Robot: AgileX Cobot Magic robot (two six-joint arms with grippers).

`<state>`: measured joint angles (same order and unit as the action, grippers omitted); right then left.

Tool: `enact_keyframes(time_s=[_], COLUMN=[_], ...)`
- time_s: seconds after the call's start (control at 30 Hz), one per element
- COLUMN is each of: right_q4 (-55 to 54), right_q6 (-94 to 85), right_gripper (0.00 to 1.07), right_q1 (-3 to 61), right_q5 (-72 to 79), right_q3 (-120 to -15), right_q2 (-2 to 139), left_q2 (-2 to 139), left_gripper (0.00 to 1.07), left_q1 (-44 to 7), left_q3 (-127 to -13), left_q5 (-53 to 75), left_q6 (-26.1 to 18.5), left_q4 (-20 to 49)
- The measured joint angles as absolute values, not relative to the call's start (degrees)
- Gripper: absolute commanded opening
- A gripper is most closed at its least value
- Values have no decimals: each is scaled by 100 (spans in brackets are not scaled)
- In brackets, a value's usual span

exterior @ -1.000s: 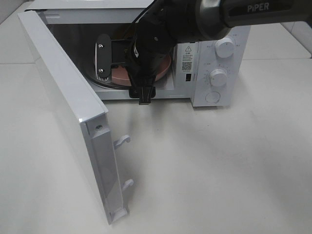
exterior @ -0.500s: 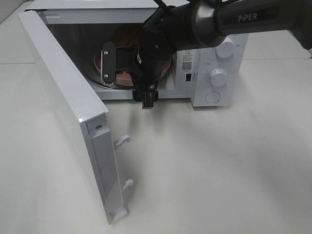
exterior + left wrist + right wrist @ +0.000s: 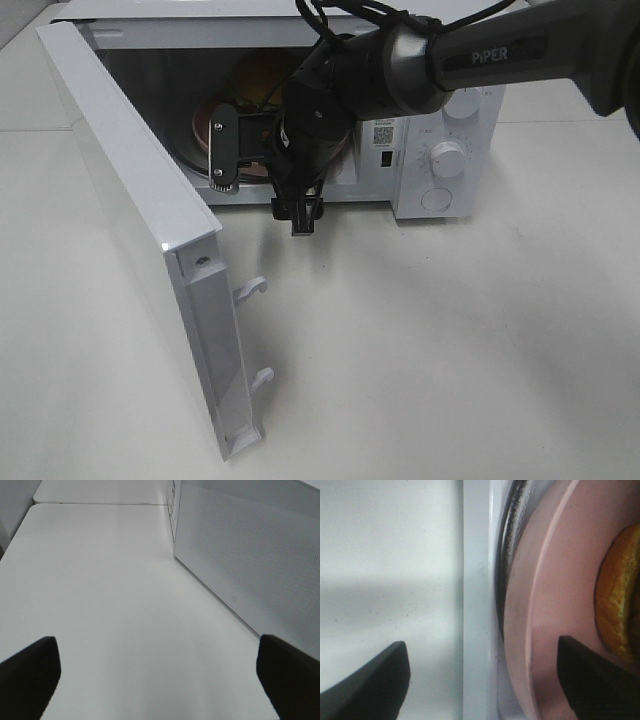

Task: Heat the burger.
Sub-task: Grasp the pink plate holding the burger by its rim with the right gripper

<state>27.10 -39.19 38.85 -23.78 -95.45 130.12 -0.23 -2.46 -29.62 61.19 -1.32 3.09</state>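
The burger [image 3: 262, 75] sits on a round pink plate [image 3: 205, 125] inside the open microwave [image 3: 440, 110], on its turntable. My right gripper [image 3: 250, 140] hangs at the microwave's mouth, just in front of the plate. Both of its fingertips show from above. In the right wrist view the right gripper [image 3: 480, 680] is open, its tips spread over the front sill [image 3: 475, 580] and the plate's rim [image 3: 545, 605], with the burger's bun [image 3: 620, 595] beyond. The left gripper [image 3: 160, 680] is open over bare table and out of the high view.
The microwave door [image 3: 130, 200] stands swung wide to the left, with two latch hooks [image 3: 252, 290] sticking out of its edge. Control knobs [image 3: 448, 158] are on the microwave's right side. A white perforated panel [image 3: 250, 560] stands beside the left gripper.
My right gripper has drawn back out of the microwave's cavity toward its front. The burger and plate stay inside and show more. The left gripper has not moved.
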Motion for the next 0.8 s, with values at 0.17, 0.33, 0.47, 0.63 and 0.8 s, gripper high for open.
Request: enact_keyframes(time_s=[0.17,0.33,0.47,0.63,0.8], right_q4=[2767,2790,2848,2928,2991], right_q6=[-3919,-3908,-3902,-3856,-3782], right_gripper=[77,76,76,77,78], right_q1=[3885,3856,3833,3827,3827], right_q5=[-2378,-2384,-2395,-2429,-2429], right_q3=[-9563,-9563,-9563,-9563,-9563], right_q2=[13012,13012,13012,13012,13012], left_q2=[-23,-23,-23,-23,-23], left_gripper=[100,100,100,100,100], left_q1=[-246,-246,-246,-246,-246], left_q3=[-2962,-2962,-2962,-2962,-2962], left_q5=[6119,6119,6119,6119,6119], left_q6=[-132,-132,-132,-132,-132], left_q4=[241,92,34,0,0])
